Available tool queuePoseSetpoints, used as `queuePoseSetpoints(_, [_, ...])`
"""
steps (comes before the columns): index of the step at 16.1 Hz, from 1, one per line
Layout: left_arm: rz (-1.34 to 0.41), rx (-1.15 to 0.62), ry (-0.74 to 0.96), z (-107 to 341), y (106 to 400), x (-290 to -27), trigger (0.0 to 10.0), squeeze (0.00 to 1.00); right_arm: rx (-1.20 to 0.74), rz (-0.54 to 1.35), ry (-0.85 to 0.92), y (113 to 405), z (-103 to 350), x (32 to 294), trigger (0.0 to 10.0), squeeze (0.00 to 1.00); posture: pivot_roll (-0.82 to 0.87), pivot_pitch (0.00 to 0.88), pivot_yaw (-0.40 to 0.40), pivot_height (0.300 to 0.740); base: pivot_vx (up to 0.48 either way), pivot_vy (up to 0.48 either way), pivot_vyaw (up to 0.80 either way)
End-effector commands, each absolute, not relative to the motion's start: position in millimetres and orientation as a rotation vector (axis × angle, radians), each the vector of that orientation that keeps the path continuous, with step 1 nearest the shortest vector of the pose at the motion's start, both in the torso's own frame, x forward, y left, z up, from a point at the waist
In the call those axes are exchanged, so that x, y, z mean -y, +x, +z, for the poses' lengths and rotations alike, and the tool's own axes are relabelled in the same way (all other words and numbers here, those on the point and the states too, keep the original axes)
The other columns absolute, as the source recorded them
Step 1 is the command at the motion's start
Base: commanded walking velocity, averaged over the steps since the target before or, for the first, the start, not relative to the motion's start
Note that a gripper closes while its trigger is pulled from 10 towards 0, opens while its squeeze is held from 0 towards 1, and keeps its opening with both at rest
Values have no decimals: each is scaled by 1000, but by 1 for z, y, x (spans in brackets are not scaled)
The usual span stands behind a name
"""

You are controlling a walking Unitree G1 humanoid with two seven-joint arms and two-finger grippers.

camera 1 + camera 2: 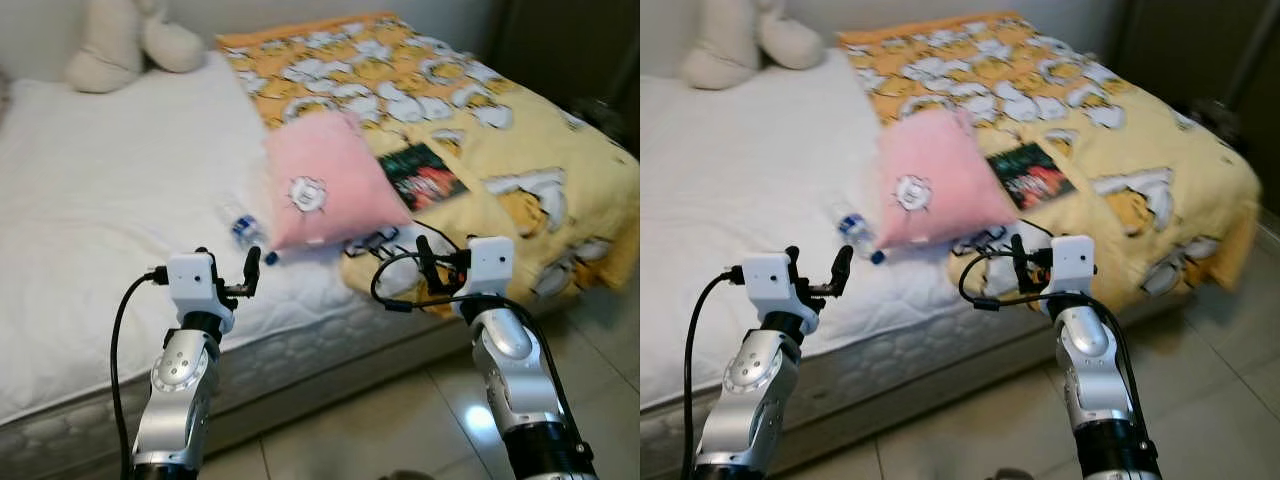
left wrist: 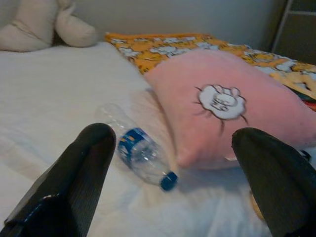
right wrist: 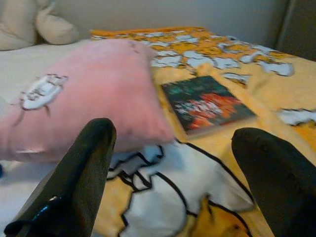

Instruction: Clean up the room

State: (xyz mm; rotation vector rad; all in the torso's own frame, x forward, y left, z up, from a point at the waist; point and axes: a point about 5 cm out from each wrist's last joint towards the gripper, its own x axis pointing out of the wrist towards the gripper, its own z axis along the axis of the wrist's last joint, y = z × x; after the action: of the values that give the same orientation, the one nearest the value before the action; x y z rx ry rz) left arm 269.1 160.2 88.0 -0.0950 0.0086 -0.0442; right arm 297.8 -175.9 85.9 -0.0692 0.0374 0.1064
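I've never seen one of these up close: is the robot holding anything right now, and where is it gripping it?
Nothing is held. The left pincer and right pincer are both open, hovering short of the bed's clear plastic bottle and pink pillow.

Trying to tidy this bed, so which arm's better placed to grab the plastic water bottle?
Left. The left gripper is open just short of the water bottle, which lies on the white mattress between its fingers' line of sight; the right gripper faces the book.

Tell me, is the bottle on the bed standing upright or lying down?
Lying down. The bottle rests on its side on the white sheet, its blue cap toward the bed edge, just beside the pink pillow.
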Motion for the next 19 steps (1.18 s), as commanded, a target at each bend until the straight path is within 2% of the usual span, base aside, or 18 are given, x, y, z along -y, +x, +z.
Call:
queuePoseSetpoints(1, [-43,6,-97,92,272,-160,10000,0,-28,118,-69,301,89,173,10000,0,-176,0,98,740,439,0,587])
queuePoseSetpoints(5, [-8,-31,-173,89,272,-159,10000,0,-24,117,-77,301,90,172,10000,0,-175,0,102,740,430,-60,587])
queuePoseSetpoints(7, [-32,-25,-144,91,273,-155,10000,0,-13,122,-80,301,91,170,10000,0,-175,0,102,740,315,-356,572])
queuePoseSetpoints(10, [-70,-12,-135,94,275,-149,10000,0,55,129,-158,305,105,167,10000,0,-181,0,106,740,0,-441,167])
queuePoseSetpoints(16, [-142,32,-123,108,287,-134,10000,0,189,90,-147,319,152,165,10000,0,-200,0,120,740,0,-454,0])
queuePoseSetpoints(19, [-149,13,-134,108,296,-136,10000,0,110,51,-128,319,136,176,10000,0,-201,0,121,740,0,-448,0])
